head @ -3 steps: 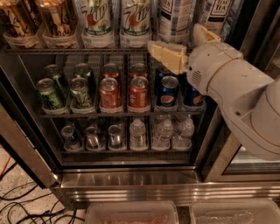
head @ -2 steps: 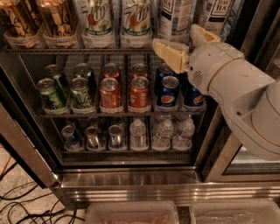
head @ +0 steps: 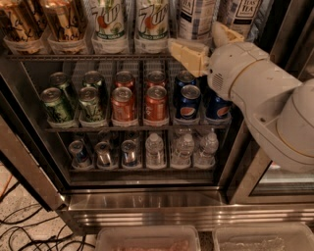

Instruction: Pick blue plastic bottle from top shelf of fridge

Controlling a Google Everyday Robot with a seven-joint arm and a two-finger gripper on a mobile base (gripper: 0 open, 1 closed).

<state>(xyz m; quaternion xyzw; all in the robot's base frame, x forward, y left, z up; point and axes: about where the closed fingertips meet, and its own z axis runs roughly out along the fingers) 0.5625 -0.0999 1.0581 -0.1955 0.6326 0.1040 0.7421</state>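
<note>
Two blue plastic bottles with pale checked labels and dark "TEA" panels stand at the right of the top shelf [head: 98, 57] of the fridge [head: 147, 202]: one [head: 196, 17] beside the 7up bottles, one [head: 244, 13] further right. My gripper [head: 194, 38] is open at shelf height in front of the left tea bottle. One cream finger [head: 189, 55] lies across the shelf rail below that bottle. The other finger [head: 223, 34] points up between the two tea bottles. I cannot tell whether either finger touches a bottle. My white arm [head: 265, 103] reaches in from the right.
Two green-and-white 7up bottles [head: 132, 22] and amber bottles [head: 44, 22] fill the top shelf's left. The rack below holds green, red and Pepsi cans [head: 189, 100]. Small cans and water bottles [head: 181, 147] are on the lowest rack. A dark door frame [head: 29, 171] slants at left. Cables lie on the floor.
My gripper has barely moved and is still at the top shelf's rail. The bottles have not moved.
</note>
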